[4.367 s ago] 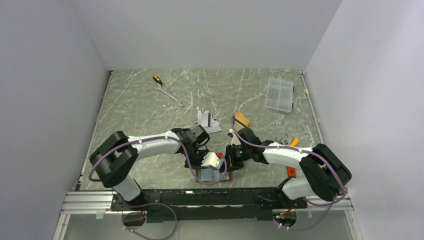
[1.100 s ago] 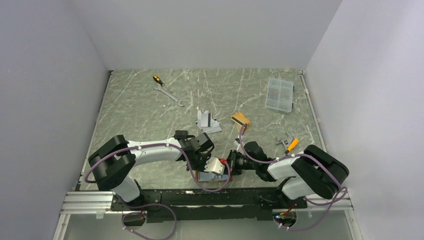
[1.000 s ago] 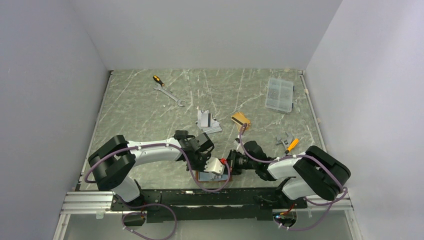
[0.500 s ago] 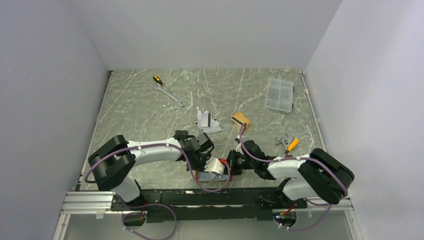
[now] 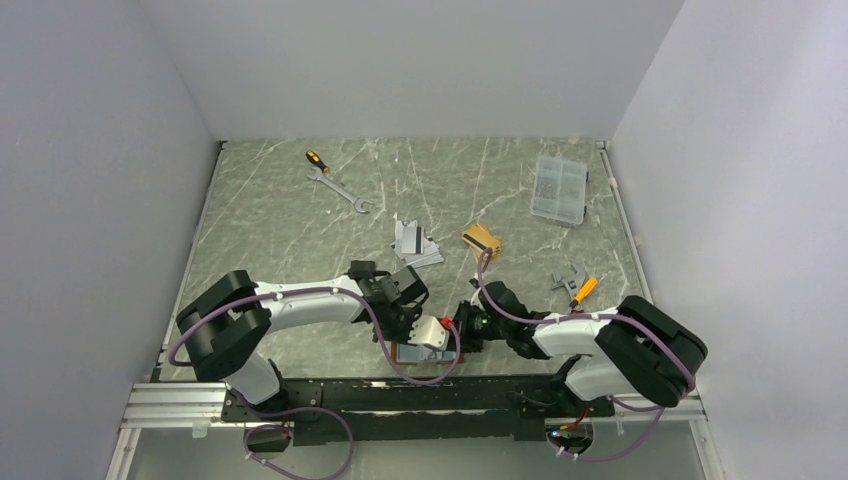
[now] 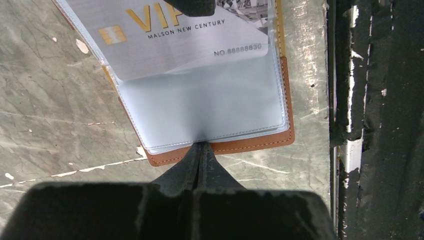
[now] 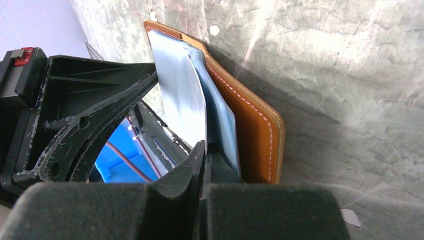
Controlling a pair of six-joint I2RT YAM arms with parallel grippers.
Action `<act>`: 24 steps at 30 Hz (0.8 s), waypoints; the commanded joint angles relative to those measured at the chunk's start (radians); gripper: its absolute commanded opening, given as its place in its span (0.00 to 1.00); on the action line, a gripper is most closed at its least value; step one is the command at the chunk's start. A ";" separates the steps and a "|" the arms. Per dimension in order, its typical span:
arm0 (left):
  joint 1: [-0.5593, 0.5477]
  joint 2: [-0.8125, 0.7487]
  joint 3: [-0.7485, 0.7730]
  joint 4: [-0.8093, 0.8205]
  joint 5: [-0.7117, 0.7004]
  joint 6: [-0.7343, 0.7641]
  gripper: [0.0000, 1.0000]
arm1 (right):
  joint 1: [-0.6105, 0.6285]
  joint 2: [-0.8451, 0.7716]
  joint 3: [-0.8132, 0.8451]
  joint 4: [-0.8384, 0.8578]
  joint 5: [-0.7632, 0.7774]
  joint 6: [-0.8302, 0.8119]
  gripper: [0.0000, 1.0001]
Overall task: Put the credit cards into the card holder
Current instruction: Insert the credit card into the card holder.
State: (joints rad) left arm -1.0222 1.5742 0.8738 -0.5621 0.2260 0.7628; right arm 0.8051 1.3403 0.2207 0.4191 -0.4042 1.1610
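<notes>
Green marble table, plain grey walls; wrench far left, grey cards and gold card mid, box far right. Holder lies open at the near edge, both arms crowding it. Left gripper pinches its sleeve edge, right gripper pinches a silver card over the sleeves.

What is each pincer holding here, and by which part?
Right pincer: the silver card, by a long edge. Left pincer: seemingly a clear sleeve of the holder, at its left edge.
</notes>
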 commanded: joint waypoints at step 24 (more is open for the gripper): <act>-0.022 0.049 -0.043 -0.060 -0.020 0.007 0.00 | 0.062 -0.017 -0.009 -0.172 0.104 0.038 0.00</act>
State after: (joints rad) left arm -1.0340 1.5734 0.8742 -0.5644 0.2081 0.7654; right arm 0.8555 1.2659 0.2096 0.3321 -0.3191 1.2320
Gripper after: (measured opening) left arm 0.010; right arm 0.009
